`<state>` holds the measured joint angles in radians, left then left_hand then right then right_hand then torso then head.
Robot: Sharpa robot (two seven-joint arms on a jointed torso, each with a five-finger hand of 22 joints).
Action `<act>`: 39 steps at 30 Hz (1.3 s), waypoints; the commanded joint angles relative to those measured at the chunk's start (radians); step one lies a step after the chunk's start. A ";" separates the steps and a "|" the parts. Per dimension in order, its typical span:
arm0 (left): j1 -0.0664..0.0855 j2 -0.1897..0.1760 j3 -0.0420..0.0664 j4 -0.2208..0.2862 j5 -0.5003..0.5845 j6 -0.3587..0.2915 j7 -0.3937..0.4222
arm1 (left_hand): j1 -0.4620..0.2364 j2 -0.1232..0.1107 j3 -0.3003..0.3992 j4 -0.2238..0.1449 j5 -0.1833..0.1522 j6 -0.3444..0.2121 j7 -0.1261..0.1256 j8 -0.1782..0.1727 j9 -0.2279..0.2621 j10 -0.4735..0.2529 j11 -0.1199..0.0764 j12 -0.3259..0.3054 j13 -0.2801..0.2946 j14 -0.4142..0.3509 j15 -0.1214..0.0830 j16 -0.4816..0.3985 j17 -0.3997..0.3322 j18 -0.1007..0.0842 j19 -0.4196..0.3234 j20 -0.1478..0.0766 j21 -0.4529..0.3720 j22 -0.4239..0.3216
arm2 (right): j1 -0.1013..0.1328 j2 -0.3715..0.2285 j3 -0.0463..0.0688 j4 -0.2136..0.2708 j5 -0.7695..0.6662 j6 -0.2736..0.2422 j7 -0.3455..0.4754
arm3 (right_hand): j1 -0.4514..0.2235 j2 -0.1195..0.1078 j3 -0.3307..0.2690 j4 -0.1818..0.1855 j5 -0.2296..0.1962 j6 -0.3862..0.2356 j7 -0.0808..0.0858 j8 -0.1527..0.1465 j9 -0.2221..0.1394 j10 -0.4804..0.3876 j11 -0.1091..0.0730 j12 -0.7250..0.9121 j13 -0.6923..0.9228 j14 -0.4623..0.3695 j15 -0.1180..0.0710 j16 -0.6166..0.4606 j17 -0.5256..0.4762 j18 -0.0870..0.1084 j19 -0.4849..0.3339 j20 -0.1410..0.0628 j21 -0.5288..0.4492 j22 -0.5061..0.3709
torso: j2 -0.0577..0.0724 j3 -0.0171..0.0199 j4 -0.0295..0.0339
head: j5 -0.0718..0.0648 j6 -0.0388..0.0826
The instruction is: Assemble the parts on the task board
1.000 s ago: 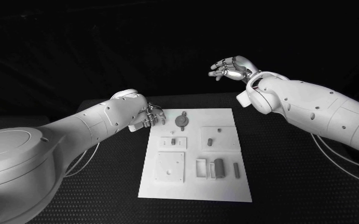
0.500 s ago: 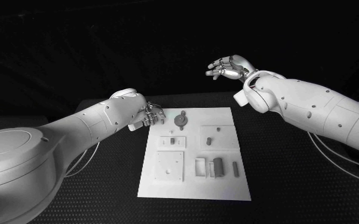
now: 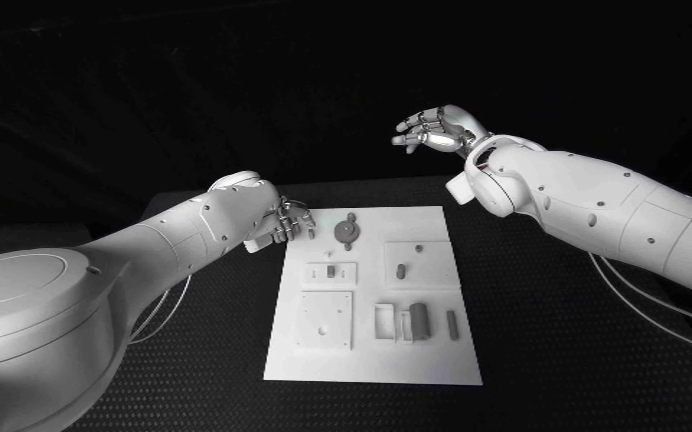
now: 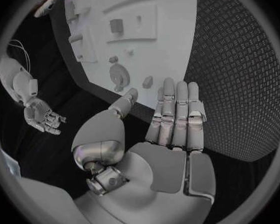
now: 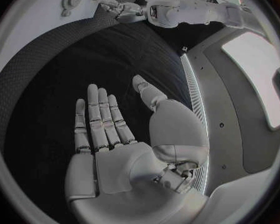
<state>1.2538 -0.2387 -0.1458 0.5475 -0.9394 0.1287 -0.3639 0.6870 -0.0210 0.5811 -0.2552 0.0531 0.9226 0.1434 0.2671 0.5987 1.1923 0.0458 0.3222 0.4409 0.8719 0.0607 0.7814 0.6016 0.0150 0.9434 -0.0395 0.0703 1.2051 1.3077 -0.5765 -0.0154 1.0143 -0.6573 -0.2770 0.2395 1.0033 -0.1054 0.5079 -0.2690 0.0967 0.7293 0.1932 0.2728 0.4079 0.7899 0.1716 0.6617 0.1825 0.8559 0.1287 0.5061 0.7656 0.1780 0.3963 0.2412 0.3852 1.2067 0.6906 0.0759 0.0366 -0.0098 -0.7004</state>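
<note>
The board (image 3: 372,297) lies flat mid-surface (image 3: 548,352), stiff and probably light, so I'd leave it put. The small parts (image 3: 420,320) sitting on it look hard and slippery; pinch them by their long sides. Left hand (image 3: 290,222), empty with fingers straight, sits just beside the board's far corner. Right hand (image 3: 436,131) hangs spread and empty, well beyond it.

The task board (image 3: 433,357) lies in the middle of the counter (image 3: 577,352), with the parts (image 3: 420,320) on it. The left hand (image 3: 293,220) is just beside its far left corner; the right hand (image 3: 437,132) is beyond its far right side.
</note>
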 commanded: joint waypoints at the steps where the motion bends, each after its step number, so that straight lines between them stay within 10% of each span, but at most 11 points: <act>1: 0.000 0.009 0.001 -0.007 0.012 0.011 0.018 | 0.006 0.005 -0.002 -0.007 -0.002 0.006 -0.001 -0.005 -0.002 0.009 0.001 -0.006 -0.001 0.005 -0.003 0.007 -0.001 0.001 0.005 -0.002 -0.002 -0.002 | 0.000 0.001 0.001 0.003 0.000 0.007 0.008 | -0.009 0.002 0.000 0.003 -0.001 -0.008 0.041 0.004 -0.001 -0.006 0.000 0.005 -0.001 -0.001 0.003 -0.003 -0.002 -0.015 -0.007 -0.003 -0.004 0.002 | 0.000 0.0002 -0.0003 | -0.004 -0.001; 39: -0.003 0.031 0.001 -0.042 0.054 0.030 0.024 | 0.047 0.012 0.000 -0.017 -0.003 0.031 -0.004 0.003 -0.005 0.038 -0.003 -0.031 -0.003 0.013 -0.006 0.016 -0.005 -0.003 0.004 -0.003 -0.002 -0.005 | 0.014 0.003 0.001 0.016 0.000 0.002 0.008 | -0.007 0.002 0.001 0.003 -0.001 -0.008 0.041 0.005 -0.002 -0.005 0.000 0.006 -0.004 0.001 0.003 -0.004 -0.004 -0.016 -0.007 -0.003 -0.006 0.005 | 0.000 -0.0004 0.0003 | -0.032 -0.020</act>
<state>1.2513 -0.2112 -0.1453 0.5067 -0.8903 0.1485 -0.3535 0.7263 -0.0081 0.5814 -0.2665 0.0531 0.9476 0.1398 0.2669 0.5950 1.2223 0.0445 0.2969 0.4390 0.8788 0.0537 0.7931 0.5975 0.0151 0.9434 -0.0395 0.0704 1.2014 1.3211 -0.5749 -0.0153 1.0285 -0.6569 -0.2782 0.2396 1.0033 -0.1054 0.5079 -0.2690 0.0967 0.7293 0.1932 0.2728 0.4066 0.7899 0.1716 0.6617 0.1797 0.8559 0.1286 0.5061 0.7630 0.1781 0.3929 0.2377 0.3852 1.2108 0.6909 0.0759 0.0367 -0.0409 -0.7201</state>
